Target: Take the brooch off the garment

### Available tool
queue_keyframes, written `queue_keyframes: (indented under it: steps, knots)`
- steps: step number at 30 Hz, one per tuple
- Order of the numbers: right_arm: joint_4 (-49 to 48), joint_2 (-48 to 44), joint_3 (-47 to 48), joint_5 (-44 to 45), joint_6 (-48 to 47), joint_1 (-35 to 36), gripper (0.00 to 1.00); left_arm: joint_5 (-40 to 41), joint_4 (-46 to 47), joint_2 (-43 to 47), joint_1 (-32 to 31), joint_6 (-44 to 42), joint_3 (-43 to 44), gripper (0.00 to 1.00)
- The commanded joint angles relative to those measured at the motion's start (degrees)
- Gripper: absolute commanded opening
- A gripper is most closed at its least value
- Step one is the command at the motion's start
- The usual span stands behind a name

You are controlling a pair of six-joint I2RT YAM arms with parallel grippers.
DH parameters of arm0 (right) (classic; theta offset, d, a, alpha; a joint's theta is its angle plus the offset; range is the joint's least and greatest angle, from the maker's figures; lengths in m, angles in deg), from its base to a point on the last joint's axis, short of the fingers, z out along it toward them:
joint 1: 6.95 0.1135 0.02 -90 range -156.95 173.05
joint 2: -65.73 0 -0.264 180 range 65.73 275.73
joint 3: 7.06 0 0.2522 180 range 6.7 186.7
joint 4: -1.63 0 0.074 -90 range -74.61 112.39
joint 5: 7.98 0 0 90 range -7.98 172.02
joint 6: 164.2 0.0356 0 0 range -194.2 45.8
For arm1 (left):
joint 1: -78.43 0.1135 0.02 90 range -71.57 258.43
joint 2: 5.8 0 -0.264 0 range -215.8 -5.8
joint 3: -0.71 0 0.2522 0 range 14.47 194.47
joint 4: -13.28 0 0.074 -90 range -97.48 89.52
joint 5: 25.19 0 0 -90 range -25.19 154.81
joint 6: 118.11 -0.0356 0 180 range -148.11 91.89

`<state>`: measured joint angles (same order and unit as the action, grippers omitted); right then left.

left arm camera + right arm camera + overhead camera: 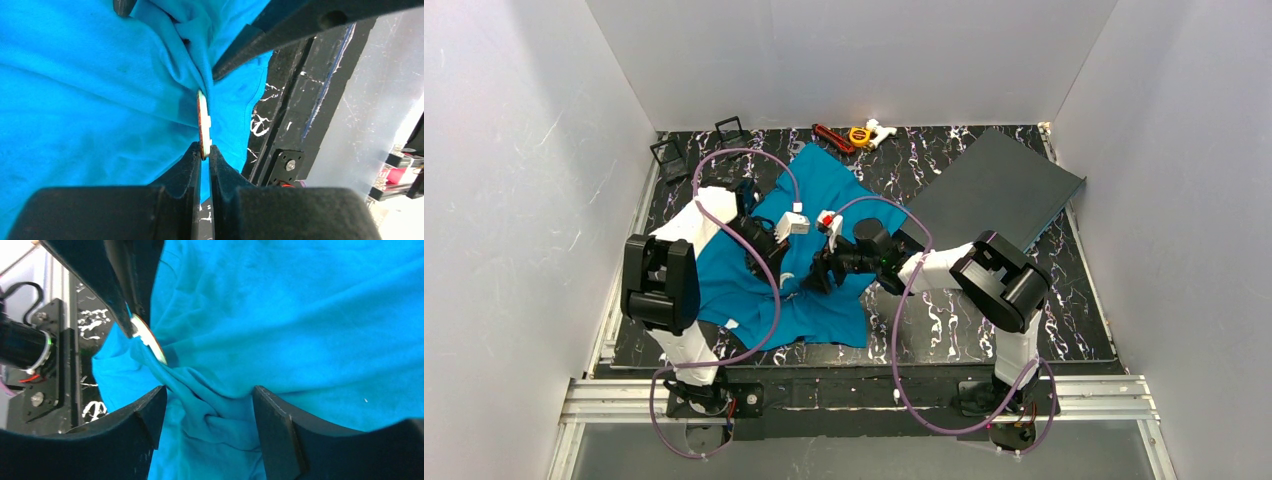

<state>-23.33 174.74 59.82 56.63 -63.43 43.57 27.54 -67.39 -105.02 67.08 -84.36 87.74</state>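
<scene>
The teal-blue T-shirt [824, 185] lies spread on the marbled black table [944, 320], bunched up where the two grippers meet. The brooch [202, 122] is a thin pale disc with a brown back, seen edge-on against the cloth. My left gripper [205, 149] is shut on the brooch's lower edge. The brooch also shows in the right wrist view [148, 338], between the left fingers. My right gripper [206, 392] is open, its fingers straddling a twisted fold of the shirt [220, 410] just below the brooch. In the top view the brooch shows as a small pale crescent at the left gripper's fingertips.
A flat dark grey board [996, 190] lies tilted at the back right. Two small black frames [670, 157] stand at the back left. Small red, yellow and white items [854, 135] lie by the back wall. White walls enclose the table on three sides.
</scene>
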Motion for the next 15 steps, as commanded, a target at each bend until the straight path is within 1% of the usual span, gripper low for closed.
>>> queue_keyframes:
  steps: [1, 3, 7, 15]
  knots:
    - [-8.39, -1.7, 1.2, -4.41, 8.86, 0.01, 0.74, -3.34, -4.19, -0.76, 0.21, 1.06, 2.09, 0.0]
    - [-10.33, -0.97, 1.72, -5.06, 12.1, 0.14, 0.77, -3.72, -4.19, -1.12, 0.2, 1.74, 2.36, 0.0]
    - [-11.2, 0.4, 2.49, -4.79, 14.7, 0.62, 0.77, -4.74, -4.19, -1.42, 0.17, 2.44, 2.84, 0.0]
    - [-11.05, 3.01, 5.16, -4.33, 16.76, 1.14, 0.71, -5.07, -4.19, -1.59, 0.1, 2.89, 3.27, 0.0]
